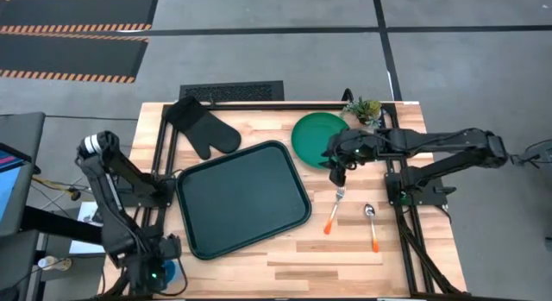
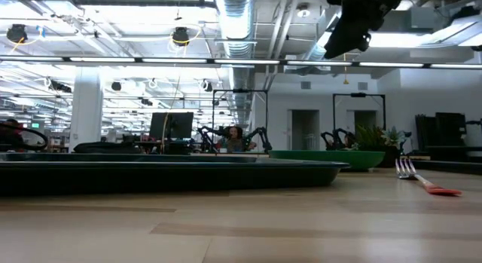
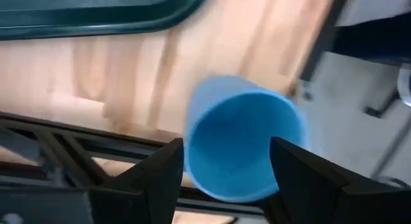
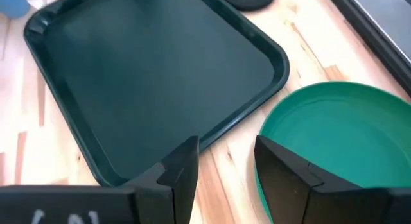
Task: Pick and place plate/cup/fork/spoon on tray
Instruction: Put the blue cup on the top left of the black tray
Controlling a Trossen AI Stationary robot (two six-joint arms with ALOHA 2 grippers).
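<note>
The dark tray (image 1: 243,197) lies in the middle of the table; it also shows in the right wrist view (image 4: 148,76) and the low view (image 2: 166,172). The green plate (image 1: 317,139) lies flat at the far right, beside the tray's far right corner. The fork (image 1: 335,210) and the spoon (image 1: 372,225) lie on the wood right of the tray. My right gripper (image 4: 225,172) hangs open and empty, high over the gap between tray and plate (image 4: 334,134). My left gripper (image 3: 228,179), at the near left corner, is open above the light-blue cup (image 3: 244,147). My left gripper has one finger (image 3: 164,176) over the cup's mouth and the other just outside the rim (image 3: 192,153). The cup's open mouth faces the wrist camera. Whether its base rests on the table does not show.
A black oven mitt (image 1: 200,128) lies at the far left, beyond the tray. A small potted plant (image 1: 362,111) stands at the far edge by the plate. Both arms' black base frames stand along the table's left and right sides. Bare wood lies near the front edge.
</note>
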